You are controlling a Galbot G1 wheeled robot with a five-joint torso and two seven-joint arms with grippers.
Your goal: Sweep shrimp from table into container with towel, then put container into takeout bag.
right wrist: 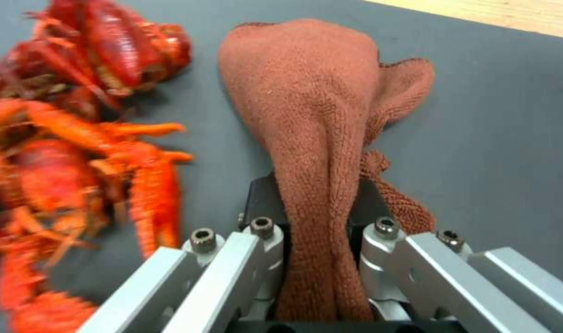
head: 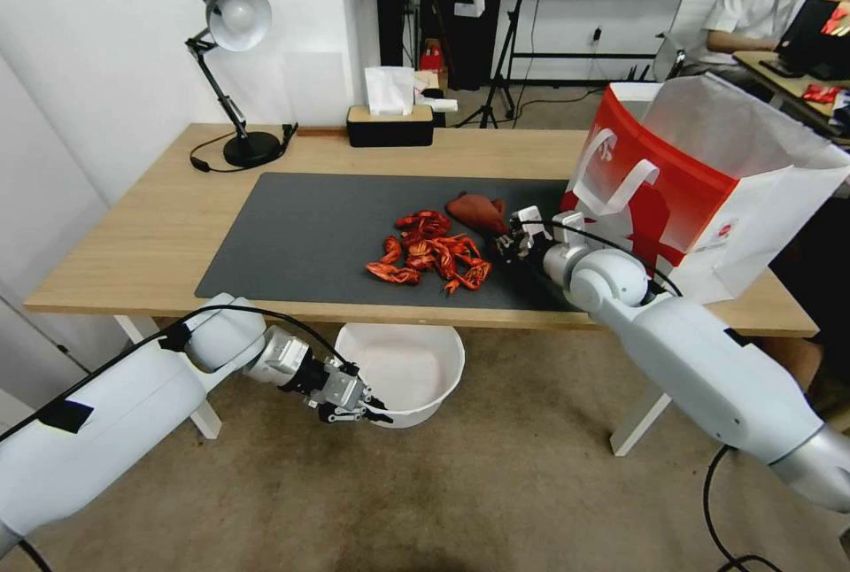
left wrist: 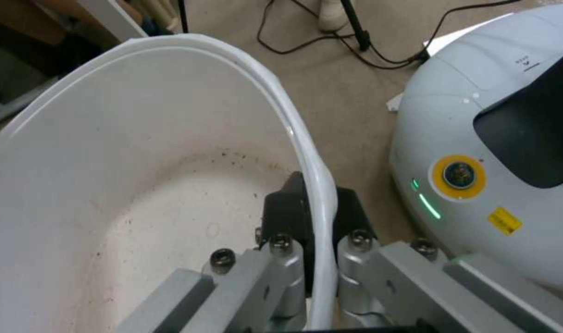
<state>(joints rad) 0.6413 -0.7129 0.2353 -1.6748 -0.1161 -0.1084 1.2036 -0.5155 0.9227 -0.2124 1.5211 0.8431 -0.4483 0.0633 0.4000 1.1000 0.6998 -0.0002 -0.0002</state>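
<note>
A pile of red-orange shrimp (head: pixel 431 258) (right wrist: pixel 77 152) lies on the dark mat of the table (head: pixel 142 244), near its front edge. My right gripper (head: pixel 506 241) (right wrist: pixel 315 217) is shut on the rust-red towel (head: pixel 478 211) (right wrist: pixel 312 115), which rests on the mat just right of the pile. Below the table's front edge, my left gripper (head: pixel 370 413) (left wrist: pixel 315 217) is shut on the rim of the white container (head: pixel 407 368) (left wrist: pixel 139 175) and holds it under the shrimp. The red and white takeout bag (head: pixel 708 182) stands open at the table's right end.
A black desk lamp (head: pixel 232 67) and a tissue box (head: pixel 390 116) stand at the table's back. The white table legs (head: pixel 642 417) flank the container below. My own base (left wrist: pixel 497 152) shows next to the container in the left wrist view. Carpet floor lies beneath.
</note>
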